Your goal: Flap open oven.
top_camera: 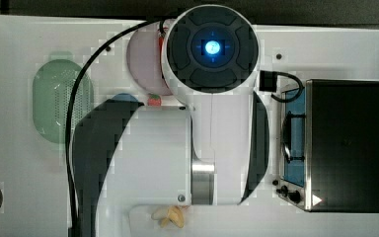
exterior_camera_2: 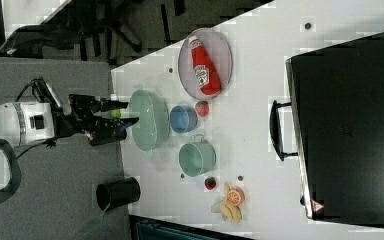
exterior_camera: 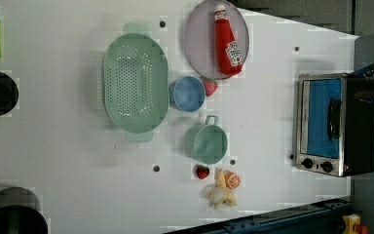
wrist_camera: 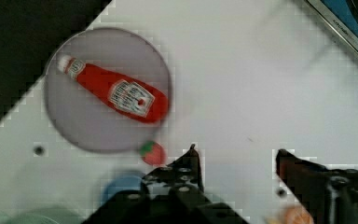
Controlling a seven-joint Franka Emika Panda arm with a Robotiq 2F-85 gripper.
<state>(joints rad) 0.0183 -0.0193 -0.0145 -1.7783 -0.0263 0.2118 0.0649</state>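
Evidently nothing is gripped yet: the gripper [wrist_camera: 235, 161] hangs with its jaws wide and empty high above the bench, well apart from the oven [exterior_camera: 333, 124] at the bench's end, whose glass door stands shut.

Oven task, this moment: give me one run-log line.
phase: pre-contact | oven: door shut, handle untouched | gripper: jaws open, empty, above table | ketchup bottle: lying on plate

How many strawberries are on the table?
2. One strawberry lies between the blue cup and the plate; the other strawberry sits beside the banana. More could be hidden.
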